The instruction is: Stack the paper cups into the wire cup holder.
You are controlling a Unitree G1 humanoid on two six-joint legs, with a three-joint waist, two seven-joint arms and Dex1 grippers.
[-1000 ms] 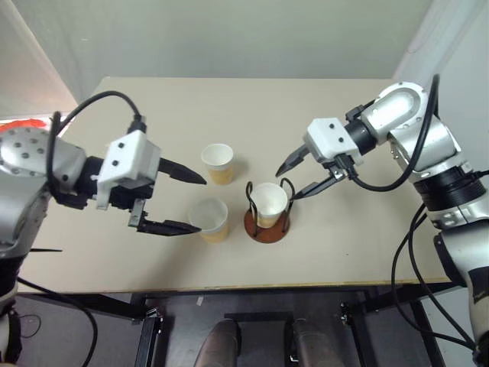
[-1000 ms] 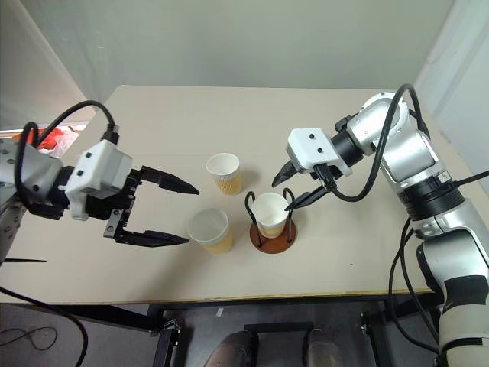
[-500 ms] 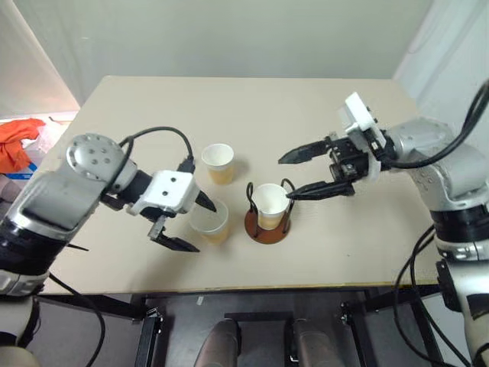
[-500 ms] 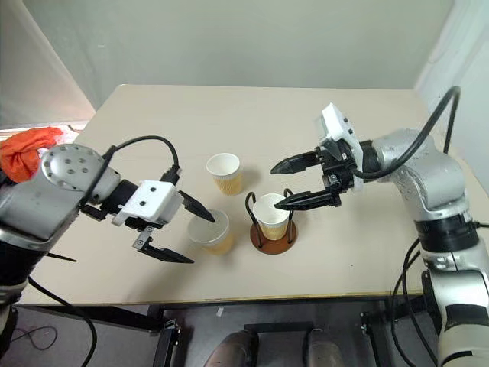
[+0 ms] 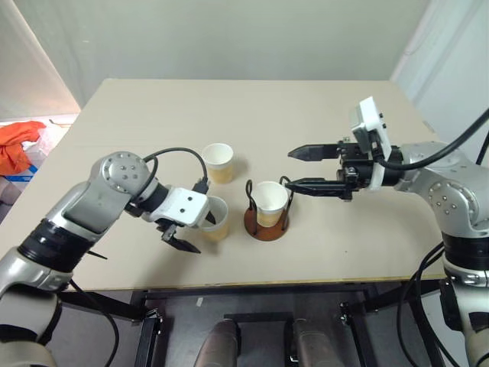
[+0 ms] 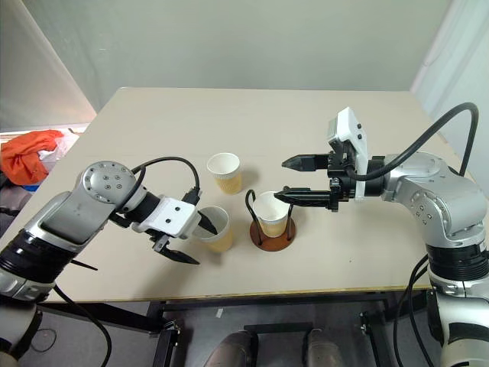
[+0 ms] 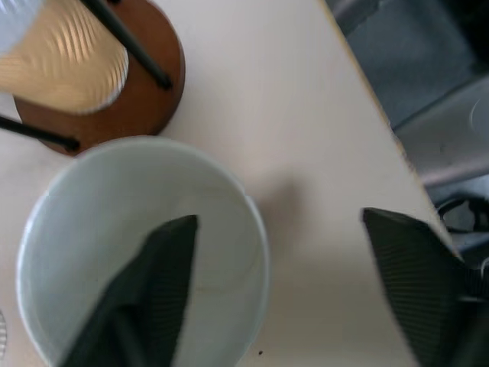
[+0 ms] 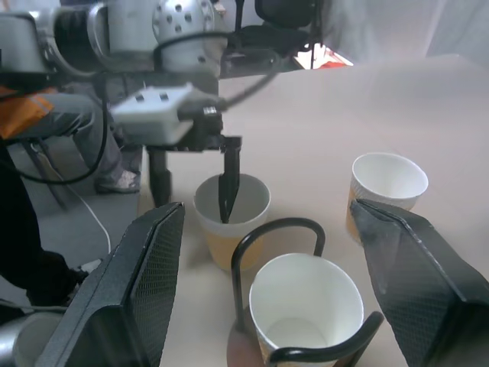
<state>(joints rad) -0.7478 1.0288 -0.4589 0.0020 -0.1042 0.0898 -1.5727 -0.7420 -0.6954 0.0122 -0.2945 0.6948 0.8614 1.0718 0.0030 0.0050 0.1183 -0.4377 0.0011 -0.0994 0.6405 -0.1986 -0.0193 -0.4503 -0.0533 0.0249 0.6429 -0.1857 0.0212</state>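
Observation:
Three paper cups stand on the beige table [image 5: 328, 107]. The far cup [image 5: 218, 161] stands alone. Another cup [image 5: 269, 202] sits inside the wire cup holder [image 5: 263, 228], between its black loops. My left gripper [image 7: 276, 222] is open and straddles the rim of the near cup [image 5: 215, 217], one finger inside it and the other outside on the near side, with a gap to the wall. My right gripper [image 5: 293, 168] hovers open just right of the holder, pointing at it, holding nothing.
An orange cloth [image 5: 17, 144] lies off the table's left edge. The front edge of the table [image 5: 306, 284] runs close in front of the near cup. A seated person's legs [image 8: 92, 130] and an office chair [image 8: 283, 15] are beyond the table's left side.
My left gripper has come down over the near cup, one finger going inside it, and its jaws have narrowed. My right gripper has rolled and drawn back a little from the holder.

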